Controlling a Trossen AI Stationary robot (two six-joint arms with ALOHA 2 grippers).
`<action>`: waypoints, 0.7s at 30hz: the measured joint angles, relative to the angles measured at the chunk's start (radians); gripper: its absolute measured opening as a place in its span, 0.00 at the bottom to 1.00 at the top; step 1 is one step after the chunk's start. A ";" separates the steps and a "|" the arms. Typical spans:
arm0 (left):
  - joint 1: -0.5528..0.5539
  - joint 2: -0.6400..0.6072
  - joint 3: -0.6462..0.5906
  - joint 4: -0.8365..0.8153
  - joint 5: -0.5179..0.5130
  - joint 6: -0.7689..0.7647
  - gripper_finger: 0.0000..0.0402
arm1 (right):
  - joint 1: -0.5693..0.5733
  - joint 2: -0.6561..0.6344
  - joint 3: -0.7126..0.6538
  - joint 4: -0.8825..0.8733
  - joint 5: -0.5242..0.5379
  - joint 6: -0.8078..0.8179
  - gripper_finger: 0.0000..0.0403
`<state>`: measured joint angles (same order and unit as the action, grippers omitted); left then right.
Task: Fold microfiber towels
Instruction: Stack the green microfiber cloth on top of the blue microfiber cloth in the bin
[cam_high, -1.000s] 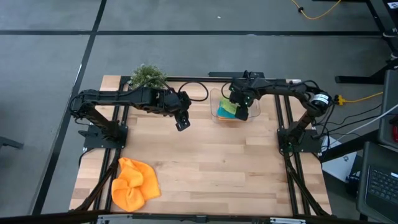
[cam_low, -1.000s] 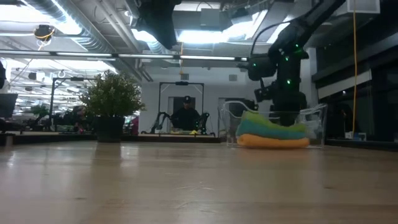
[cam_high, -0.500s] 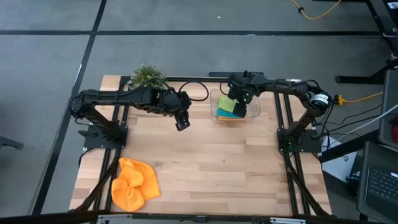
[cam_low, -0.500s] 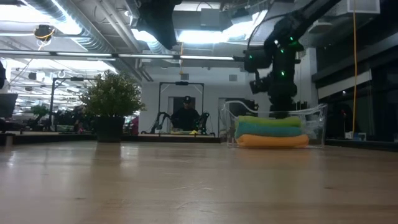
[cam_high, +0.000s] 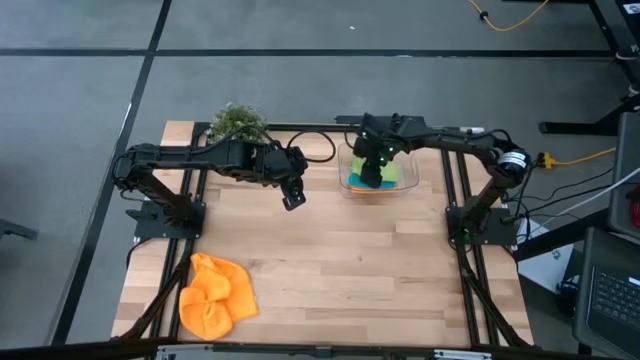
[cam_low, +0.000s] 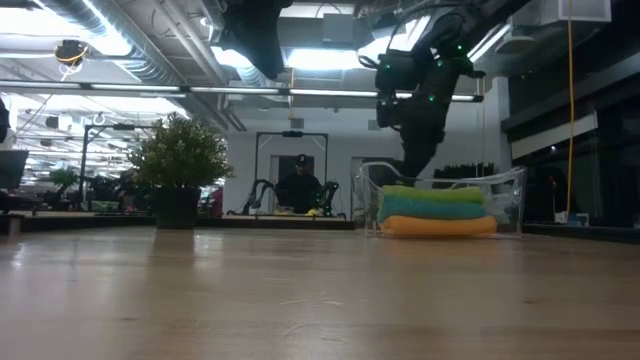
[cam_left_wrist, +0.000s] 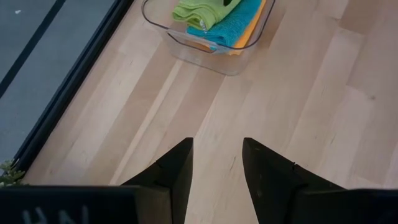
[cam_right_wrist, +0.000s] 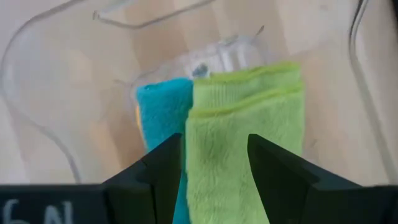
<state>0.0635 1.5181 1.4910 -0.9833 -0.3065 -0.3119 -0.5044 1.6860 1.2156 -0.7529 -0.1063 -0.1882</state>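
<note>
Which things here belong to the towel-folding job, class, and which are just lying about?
Job: folded lime green towel, teal towel and orange towel stacked in the tub; crumpled orange towel on the table.
Lying about: potted plant.

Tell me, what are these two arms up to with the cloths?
They are folding towels. Three folded ones, lime green on teal blue on orange, sit stacked in the clear tub. The right gripper is down at that stack, fingers open and empty. The left gripper waits over bare table, also open. One orange towel lies crumpled, not yet folded.
</note>
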 joint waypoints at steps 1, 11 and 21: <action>0.000 0.000 0.000 0.000 0.000 0.000 0.33 | 0.011 0.003 0.000 0.013 0.011 0.000 0.46; 0.000 0.000 0.000 0.001 0.000 0.000 0.33 | 0.057 0.056 0.001 0.055 0.080 -0.002 0.46; 0.000 0.000 0.000 0.001 0.000 0.000 0.33 | 0.058 0.090 0.001 0.070 0.124 0.004 0.38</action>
<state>0.0635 1.5181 1.4906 -0.9821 -0.3065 -0.3119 -0.4461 1.7756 1.2163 -0.6827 0.0174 -0.1844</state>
